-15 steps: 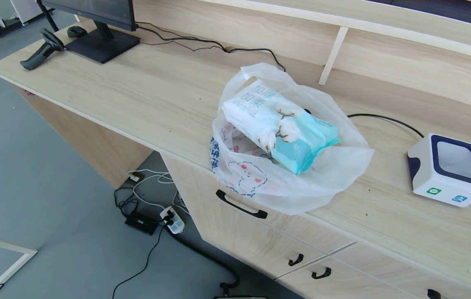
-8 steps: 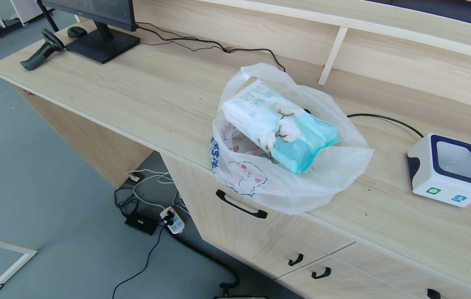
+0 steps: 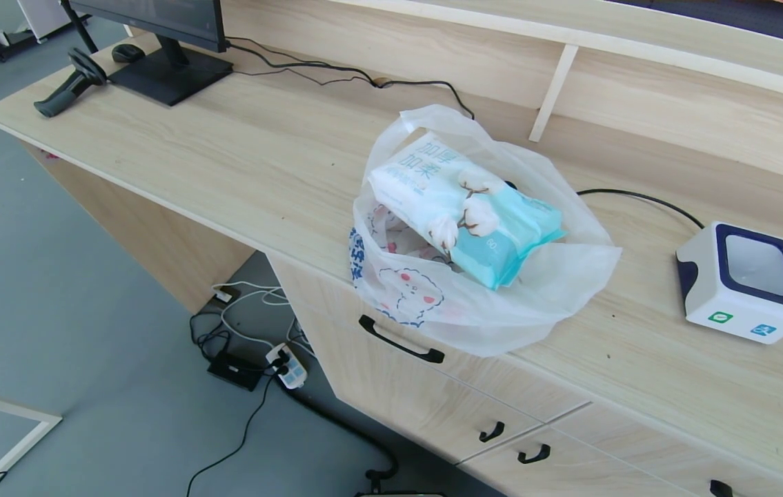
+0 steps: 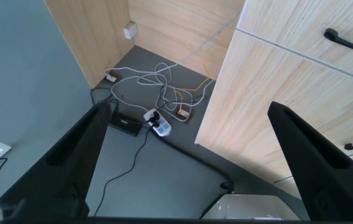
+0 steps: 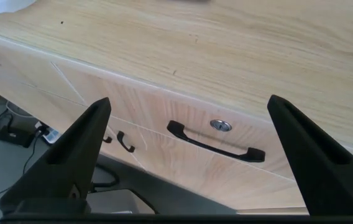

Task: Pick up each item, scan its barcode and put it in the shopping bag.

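Dead centre on the surface [image 3: 225, 159], right at its front edge, the shopping bag [image 3: 474, 304] sits slumped open, and the pack of wipes [image 3: 467, 214] lies in its mouth, tilted, teal end pointing to four o'clock. More printed packaging shows through the plastic underneath.

At three o'clock from the bag, well apart, stands the white scanner box [image 3: 743, 279], window facing upward, its cable running off toward ten o'clock. Far out at ten o'clock there's a monitor stand [image 3: 170, 69], a mouse [image 3: 127, 52] just beside it, and a handheld scanner [image 3: 63, 86] lying on its side.

Now the left tool [image 4: 187, 107]: released, fingers spread wide with nothing between them. It hangs high over the floor's cables [image 4: 158, 84] and power strip [image 4: 159, 124], beside the cabinet front [image 4: 270, 99].

And the right tool [image 5: 189, 99] is released too, grasping nothing. It hovers before the surface's front edge, over a drawer [image 5: 164, 115] with a black handle [image 5: 217, 142] and a keyhole [image 5: 220, 126].
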### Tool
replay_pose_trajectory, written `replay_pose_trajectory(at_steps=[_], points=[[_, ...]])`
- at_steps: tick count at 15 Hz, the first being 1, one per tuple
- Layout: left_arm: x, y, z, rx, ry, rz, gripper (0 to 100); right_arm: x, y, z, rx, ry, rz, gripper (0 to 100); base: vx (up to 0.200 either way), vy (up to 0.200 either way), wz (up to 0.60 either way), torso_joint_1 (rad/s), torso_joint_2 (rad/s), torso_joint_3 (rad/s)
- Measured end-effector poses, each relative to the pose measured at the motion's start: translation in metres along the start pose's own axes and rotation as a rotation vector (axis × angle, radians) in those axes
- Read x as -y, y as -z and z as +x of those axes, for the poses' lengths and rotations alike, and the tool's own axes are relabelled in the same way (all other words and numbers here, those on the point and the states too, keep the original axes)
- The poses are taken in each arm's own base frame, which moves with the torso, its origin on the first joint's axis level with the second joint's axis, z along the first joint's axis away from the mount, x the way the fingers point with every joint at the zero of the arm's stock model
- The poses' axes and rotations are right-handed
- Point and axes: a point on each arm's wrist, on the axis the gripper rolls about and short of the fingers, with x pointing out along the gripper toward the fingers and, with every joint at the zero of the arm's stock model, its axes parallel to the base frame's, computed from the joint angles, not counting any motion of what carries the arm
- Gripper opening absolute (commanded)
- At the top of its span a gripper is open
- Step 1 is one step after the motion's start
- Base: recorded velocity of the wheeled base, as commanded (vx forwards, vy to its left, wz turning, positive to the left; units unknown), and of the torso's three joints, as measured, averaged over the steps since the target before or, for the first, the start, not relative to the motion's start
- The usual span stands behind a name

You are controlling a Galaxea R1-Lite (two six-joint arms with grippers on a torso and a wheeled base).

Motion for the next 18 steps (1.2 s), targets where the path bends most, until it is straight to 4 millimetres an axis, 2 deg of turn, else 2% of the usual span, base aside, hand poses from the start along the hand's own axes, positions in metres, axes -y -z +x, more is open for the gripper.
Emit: replay_pose_trajectory(at_steps=[18], points=[[0.0000,0.0001,0.0000,-0.001,-0.001,0.000,100,0.0000,0.0000,0.0000,0.000,0.000,0.000,100,0.000,0.000,0.00,0.000,0.00,0.000]])
